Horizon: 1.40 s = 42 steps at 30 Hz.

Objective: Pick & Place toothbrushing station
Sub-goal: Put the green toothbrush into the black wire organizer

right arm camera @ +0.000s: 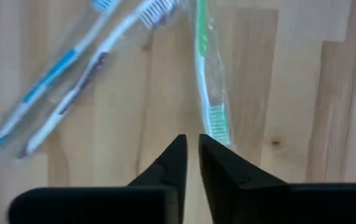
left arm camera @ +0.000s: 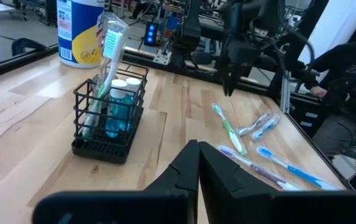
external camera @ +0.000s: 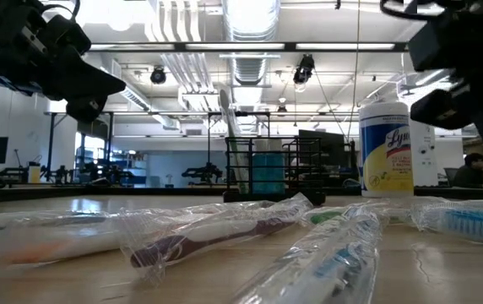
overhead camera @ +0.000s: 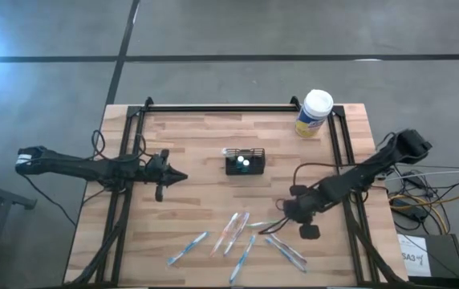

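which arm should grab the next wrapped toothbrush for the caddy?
Right, probably. The right gripper hovers over the green toothbrush among the wrapped brushes. The left gripper waits left of the caddy, away from them.

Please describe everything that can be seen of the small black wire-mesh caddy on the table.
The small black rectangular wire-mesh caddy stands upright near the middle of the wooden table, apart from both arms. Its walls are thin dark wire grid, low and open at the top. Inside stand two small blue bottles with white caps and one wrapped toothbrush, which leans and sticks out well above the rim. No gripper touches it.
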Each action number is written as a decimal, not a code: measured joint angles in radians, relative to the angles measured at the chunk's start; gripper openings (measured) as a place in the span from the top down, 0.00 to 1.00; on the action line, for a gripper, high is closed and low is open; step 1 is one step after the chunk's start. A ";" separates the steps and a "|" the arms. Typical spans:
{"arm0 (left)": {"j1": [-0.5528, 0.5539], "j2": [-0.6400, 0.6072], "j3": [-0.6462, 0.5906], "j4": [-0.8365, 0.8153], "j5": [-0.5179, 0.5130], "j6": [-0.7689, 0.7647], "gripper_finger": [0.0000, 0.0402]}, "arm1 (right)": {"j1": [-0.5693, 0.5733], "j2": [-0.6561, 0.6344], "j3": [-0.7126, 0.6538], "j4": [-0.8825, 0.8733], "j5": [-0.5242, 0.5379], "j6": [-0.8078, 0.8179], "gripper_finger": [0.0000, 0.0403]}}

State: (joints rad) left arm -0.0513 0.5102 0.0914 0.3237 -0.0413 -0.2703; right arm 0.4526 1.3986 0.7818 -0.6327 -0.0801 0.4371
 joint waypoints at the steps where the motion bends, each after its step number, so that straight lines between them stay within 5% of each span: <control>1: 0.000 0.000 0.000 0.000 0.002 -0.003 0.98 | 0.000 0.008 0.000 0.000 0.001 0.000 0.88; 12: 0.000 0.005 0.000 0.000 0.002 -0.011 0.98 | 0.000 0.024 -0.010 0.009 0.090 -0.024 0.55; 22: 0.000 0.005 0.000 -0.001 0.001 -0.012 0.97 | 0.002 0.061 -0.091 0.126 0.077 -0.030 0.45; 33: 0.000 0.005 0.000 0.008 -0.004 -0.013 0.96 | 0.001 0.167 -0.094 0.132 0.083 -0.044 0.52; 42: 0.000 0.005 0.000 0.020 -0.004 -0.013 0.97 | 0.001 0.103 -0.088 0.095 0.103 -0.045 0.82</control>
State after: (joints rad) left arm -0.0510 0.5152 0.0917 0.3435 -0.0452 -0.2836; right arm 0.4534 1.5020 0.6934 -0.5375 0.0227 0.3924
